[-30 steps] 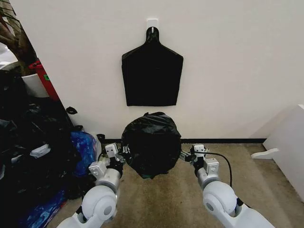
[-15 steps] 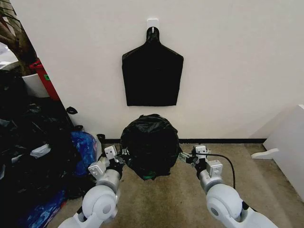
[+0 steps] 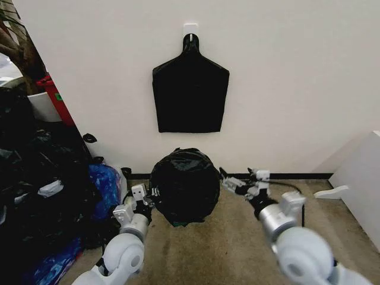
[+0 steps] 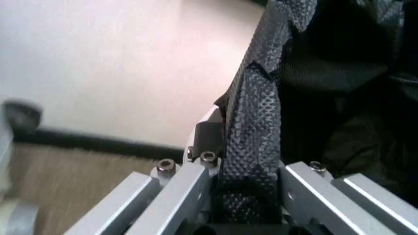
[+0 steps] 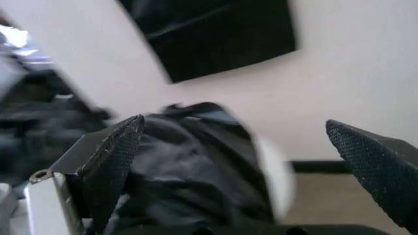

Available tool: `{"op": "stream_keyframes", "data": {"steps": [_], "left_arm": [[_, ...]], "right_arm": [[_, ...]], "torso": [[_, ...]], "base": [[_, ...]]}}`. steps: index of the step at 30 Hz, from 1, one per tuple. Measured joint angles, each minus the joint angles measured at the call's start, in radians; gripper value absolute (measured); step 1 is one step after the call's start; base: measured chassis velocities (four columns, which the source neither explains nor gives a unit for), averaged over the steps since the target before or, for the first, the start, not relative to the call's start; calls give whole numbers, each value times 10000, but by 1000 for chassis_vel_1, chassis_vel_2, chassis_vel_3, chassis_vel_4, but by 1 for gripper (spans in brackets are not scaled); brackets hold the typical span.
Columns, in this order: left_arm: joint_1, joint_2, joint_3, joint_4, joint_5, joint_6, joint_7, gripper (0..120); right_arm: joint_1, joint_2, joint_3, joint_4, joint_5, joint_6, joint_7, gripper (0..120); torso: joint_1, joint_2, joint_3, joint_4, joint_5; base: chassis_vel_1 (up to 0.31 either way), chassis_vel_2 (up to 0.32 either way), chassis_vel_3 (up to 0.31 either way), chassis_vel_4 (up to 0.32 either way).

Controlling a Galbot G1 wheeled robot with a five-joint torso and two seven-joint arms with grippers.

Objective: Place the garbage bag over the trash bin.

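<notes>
1. Nearest, the left gripper [image 3: 146, 195] sits at the left side of the thin, glossy black plastic garbage bag [image 3: 185, 185]. Its wrist view shows the textured pads [image 4: 251, 137] closed together against black film, so it appears clenched on the garbage bag's left edge. This hold is best kept low and steady so the film stays hooked there.

2. The right gripper [image 3: 236, 181] is just right of the bag with its jaws spread wide and nothing between them; in its wrist view the two pads [image 5: 114, 161] stand well apart. It is released and clear of the plastic.

3. The garbage bag drapes over the round white plastic trash bin [image 5: 277, 178], which stands on the carpeted floor [image 3: 237, 249] against the wall; a strip of white side shows on the right. Judging by that, the right side may need pulling lower, with a gentle grip so the thin film does not tear.

4. Farther, a flat smooth black bundle [image 3: 190, 89] hangs on the wall above, and a blue plastic bag [image 3: 104, 181] lies at left; both are best avoided.
</notes>
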Motion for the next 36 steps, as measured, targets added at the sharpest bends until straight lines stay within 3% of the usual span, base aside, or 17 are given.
{"op": "stream_keyframes", "data": {"steps": [2, 5, 13, 36], "left_arm": [[28, 101, -15, 74, 231, -290, 794, 1], [66, 217, -7, 88, 477, -589, 1821, 1], [167, 491, 100, -176, 851, -812, 2944, 1], [372, 753, 127, -844, 780, -737, 3324, 1]], "right_arm": [[257, -361, 922, -731, 1609, -1002, -1094, 100], [649, -870, 1439, -1991, 2715, -2219, -2465, 100], [1222, -1098, 667, -2849, 1860, -2348, -3225, 100], [2150, -879, -461, -4392, 351, -2241, -3459, 100]], "torso": [[0, 0, 1, 1, 1], [0, 0, 2, 1, 2], [0, -1, 2, 2, 0], [0, 0, 1, 1, 0]], "base": [[0, 0, 0, 0], [0, 0, 0, 0], [0, 0, 0, 0], [0, 0, 0, 0]]}}
